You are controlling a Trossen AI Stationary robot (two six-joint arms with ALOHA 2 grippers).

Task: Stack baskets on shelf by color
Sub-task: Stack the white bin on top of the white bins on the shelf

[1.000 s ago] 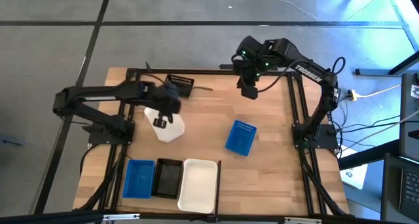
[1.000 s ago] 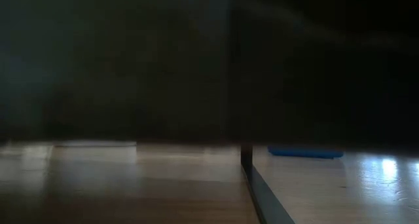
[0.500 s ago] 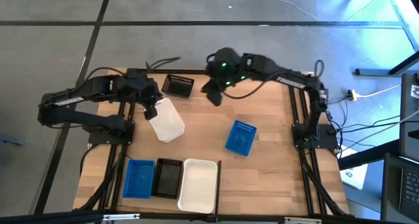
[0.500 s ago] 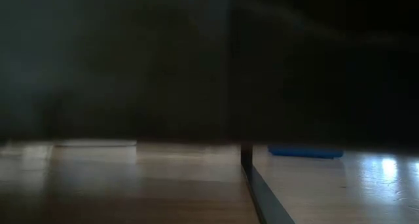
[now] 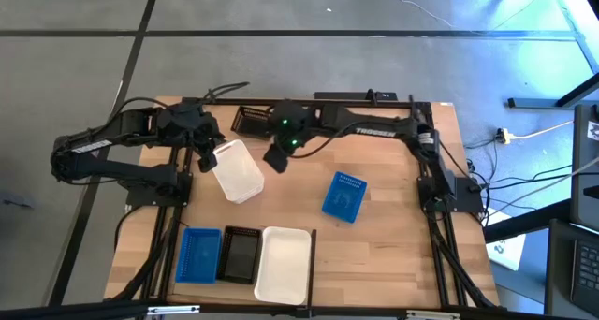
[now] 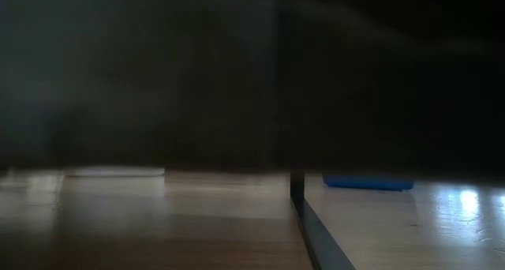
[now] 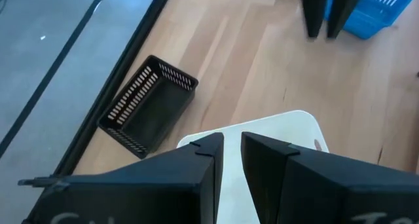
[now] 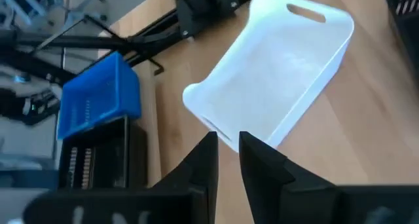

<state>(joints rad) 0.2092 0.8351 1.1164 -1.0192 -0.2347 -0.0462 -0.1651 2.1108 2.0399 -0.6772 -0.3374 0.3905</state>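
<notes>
White basket clear from above; low view shows only edge.

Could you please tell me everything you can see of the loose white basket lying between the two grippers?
The white basket is a smooth, plastic-looking rectangular tub with rounded corners and a slot handle at each short end. It lies askew on the wooden shelf, open side up and empty. The left gripper is at its far end and the right gripper just beside it; neither visibly grips it. A black basket sits behind it, apart.
</notes>
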